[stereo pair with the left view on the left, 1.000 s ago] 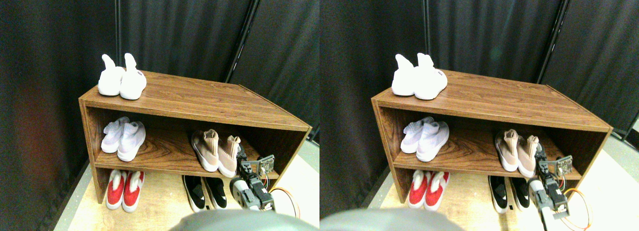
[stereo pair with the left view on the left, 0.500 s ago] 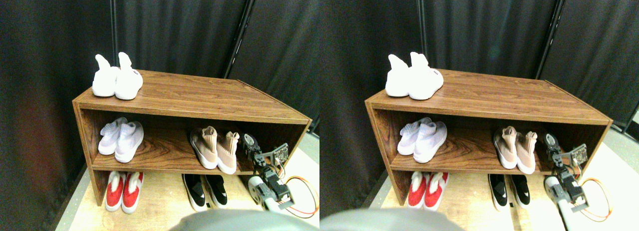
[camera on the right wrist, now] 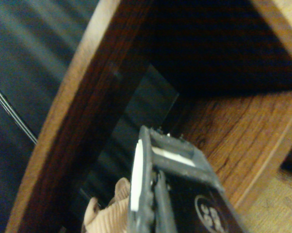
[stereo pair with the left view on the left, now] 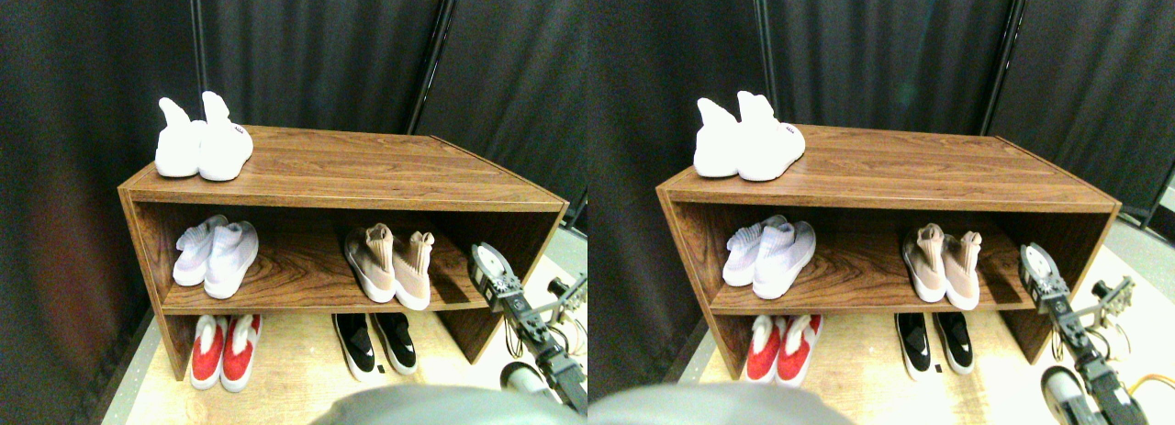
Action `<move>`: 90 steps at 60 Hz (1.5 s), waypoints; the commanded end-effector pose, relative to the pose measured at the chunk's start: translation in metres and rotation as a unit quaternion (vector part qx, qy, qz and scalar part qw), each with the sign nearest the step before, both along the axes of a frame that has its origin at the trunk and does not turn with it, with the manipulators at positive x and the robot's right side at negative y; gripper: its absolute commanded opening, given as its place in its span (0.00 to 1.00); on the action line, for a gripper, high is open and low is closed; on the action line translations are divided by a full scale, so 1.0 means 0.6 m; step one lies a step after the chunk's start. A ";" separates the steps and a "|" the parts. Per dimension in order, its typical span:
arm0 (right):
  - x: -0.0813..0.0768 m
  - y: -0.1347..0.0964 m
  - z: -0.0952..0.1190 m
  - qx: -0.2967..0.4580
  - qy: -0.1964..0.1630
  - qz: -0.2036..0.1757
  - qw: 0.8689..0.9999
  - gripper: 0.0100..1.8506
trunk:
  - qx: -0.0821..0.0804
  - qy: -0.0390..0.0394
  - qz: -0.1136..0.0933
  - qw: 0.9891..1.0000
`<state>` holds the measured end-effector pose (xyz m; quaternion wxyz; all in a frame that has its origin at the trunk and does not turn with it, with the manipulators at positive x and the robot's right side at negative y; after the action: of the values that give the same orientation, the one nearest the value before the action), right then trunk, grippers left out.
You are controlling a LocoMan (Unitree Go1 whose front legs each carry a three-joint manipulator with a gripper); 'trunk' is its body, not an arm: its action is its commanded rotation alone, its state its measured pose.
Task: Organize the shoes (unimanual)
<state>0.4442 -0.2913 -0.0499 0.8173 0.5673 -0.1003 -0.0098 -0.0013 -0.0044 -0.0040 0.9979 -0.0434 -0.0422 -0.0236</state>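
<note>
Tan shoes (stereo pair with the left view on the left: 390,264) on middle shelf (stereo pair with the left view on the left: 294,287), apart from pincer (stereo pair with the left view on the left: 486,264); pincer's grip state indiscernible.

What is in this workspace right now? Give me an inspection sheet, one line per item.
Surface: wooden shoe rack, with a top board, a middle shelf and the floor under it.
Job's things: tan-beige pair side by side on the middle shelf, right part; black pair on the floor below them.
Clutter: white high-collar pair on the top board's left end; pale pair on the middle shelf, left; red-and-white pair on the floor, left.
Grippers: right gripper at the rack's right end, apart from the shoes, holding nothing.
Cables: an orange cable by the right arm.
Surroundings: black curtains behind; light wooden floor.
</note>
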 end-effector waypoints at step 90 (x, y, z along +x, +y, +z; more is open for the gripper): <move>0.015 -0.028 -0.247 0.088 0.096 0.001 0.992 0.03 | -0.004 0.056 0.007 0.998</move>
<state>0.4467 -0.3059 -0.1958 0.7731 0.6304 -0.0083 -0.0704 -0.0047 -0.0060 -0.0041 0.9992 -0.0345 0.0027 -0.0196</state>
